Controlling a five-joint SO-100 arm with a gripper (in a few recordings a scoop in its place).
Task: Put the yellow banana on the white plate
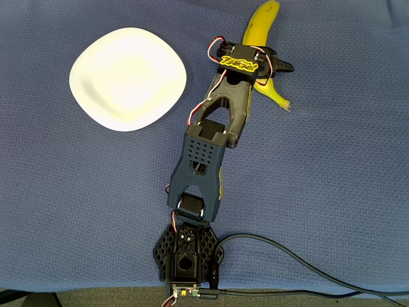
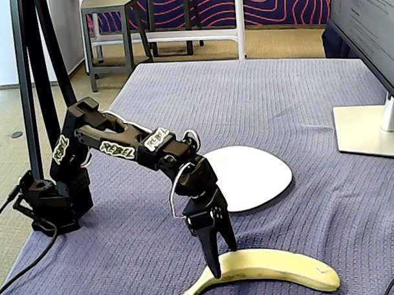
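In the fixed view, nearest the camera, the yellow banana (image 2: 277,265) is seen lying flat on the blue cloth (image 2: 276,98). The gripper (image 2: 222,261) is set down over the banana near its stem end, with one finger in front of it and one behind. The jaws are partly open around the banana, touching it or very close; a firm squeeze cannot be told yet.

The banana could be dropped, because it would be held near one end and the long heavy part may swing down. It is smooth and round, so it could also be rolled out of the jaws.

The banana is not close to any cloth edge seen in either view. Farther back, the white plate (image 2: 251,175) is bare, and open cloth is seen between it and the banana. A monitor stand (image 2: 366,131) is well apart.
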